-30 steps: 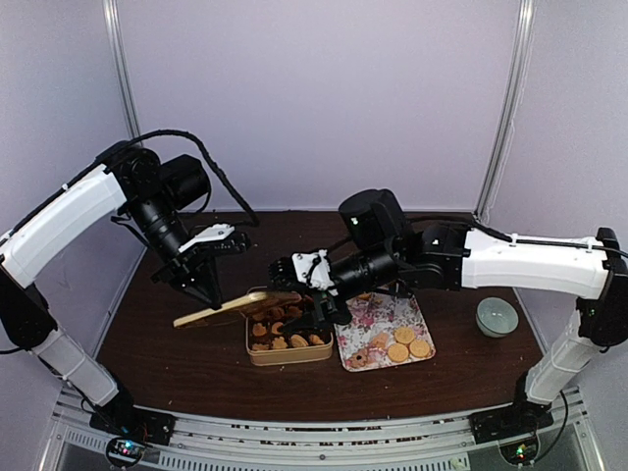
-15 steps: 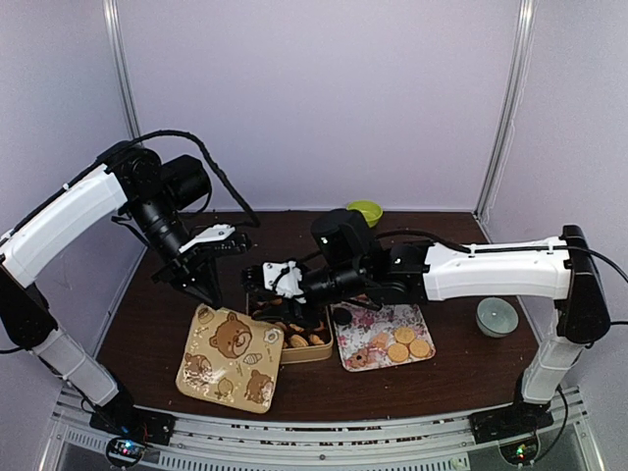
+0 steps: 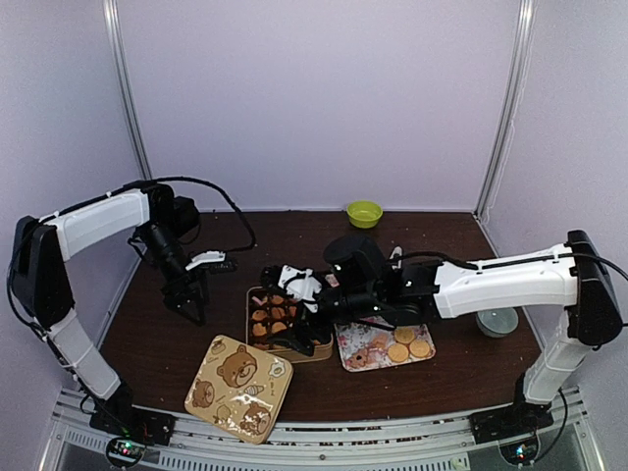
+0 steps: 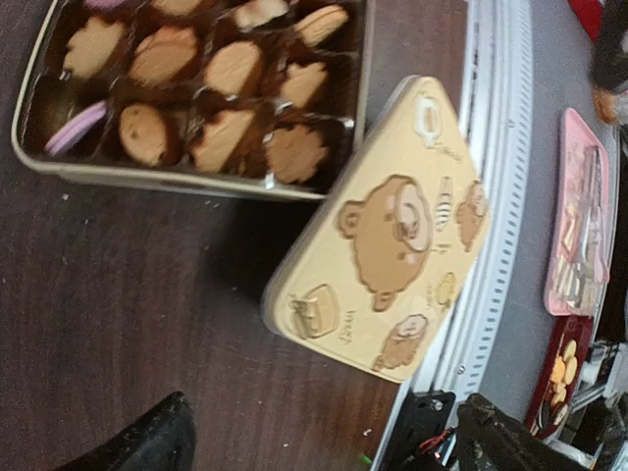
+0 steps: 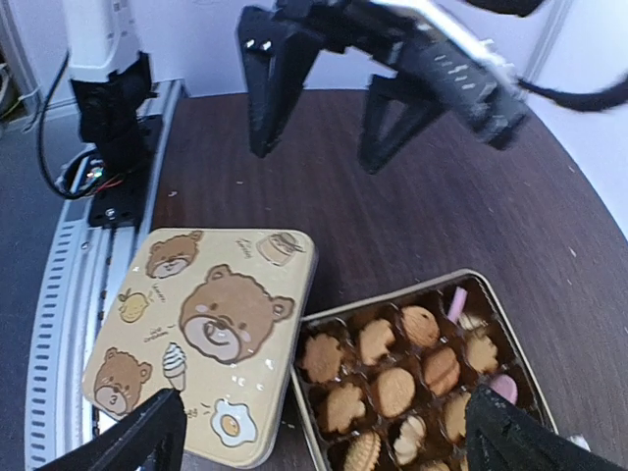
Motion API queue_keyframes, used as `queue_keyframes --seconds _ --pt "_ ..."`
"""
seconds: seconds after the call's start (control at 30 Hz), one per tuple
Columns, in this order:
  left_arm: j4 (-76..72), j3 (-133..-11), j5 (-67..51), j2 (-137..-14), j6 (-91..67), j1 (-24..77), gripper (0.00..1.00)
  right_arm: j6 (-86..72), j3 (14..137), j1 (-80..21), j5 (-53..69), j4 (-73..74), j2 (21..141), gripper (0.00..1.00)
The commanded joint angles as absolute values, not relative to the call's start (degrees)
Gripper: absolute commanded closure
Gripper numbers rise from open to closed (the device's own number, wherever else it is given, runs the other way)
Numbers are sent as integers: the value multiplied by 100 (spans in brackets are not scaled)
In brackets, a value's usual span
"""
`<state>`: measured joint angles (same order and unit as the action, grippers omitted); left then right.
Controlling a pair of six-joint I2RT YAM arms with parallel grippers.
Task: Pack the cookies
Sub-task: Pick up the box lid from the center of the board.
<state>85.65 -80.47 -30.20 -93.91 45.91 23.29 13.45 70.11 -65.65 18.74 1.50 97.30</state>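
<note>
Fingers of the left gripper stand spread wide and hold nothing, low over the table near its left edge, apart from the tin. The right gripper is spread just as wide, also empty, over the tin's front half. The cookies sit in the open tin's compartments, and more lie on the floral tray just beside its right side. The bear lid lies face up at the front edge. Open tabletop runs along the left edge and the back, up to a green bowl.
</note>
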Motion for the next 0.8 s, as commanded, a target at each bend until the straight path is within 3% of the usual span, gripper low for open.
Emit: queue_keyframes --seconds 0.0,0.1,0.2,0.27,0.4,0.5,0.77 --pt "7794 -7539 -2995 -9594 4566 2125 2 -303 6552 -6540 316 -358 8914 0" --pt "7600 -7463 -3217 -9732 4652 2172 2 -1353 6542 -6399 701 346 8651 0" --pt "7539 -7455 -3355 -9767 4641 2173 2 -2577 5457 -6203 1730 -700 8251 0" --pt "7394 -7355 -3303 -9680 4562 2177 2 -3140 4916 -6223 1762 -1172 8102 0" --pt "6990 -7129 -2989 -9365 4259 2154 2 -3596 4556 -6514 1441 -682 8017 2" --pt "6851 -7087 -2842 -9190 4079 2126 2 -3931 4627 -6866 1445 -575 8129 10" --pt "6429 -6492 -2483 -8917 4314 2117 2 -4267 5030 -7146 1597 -628 8927 19"
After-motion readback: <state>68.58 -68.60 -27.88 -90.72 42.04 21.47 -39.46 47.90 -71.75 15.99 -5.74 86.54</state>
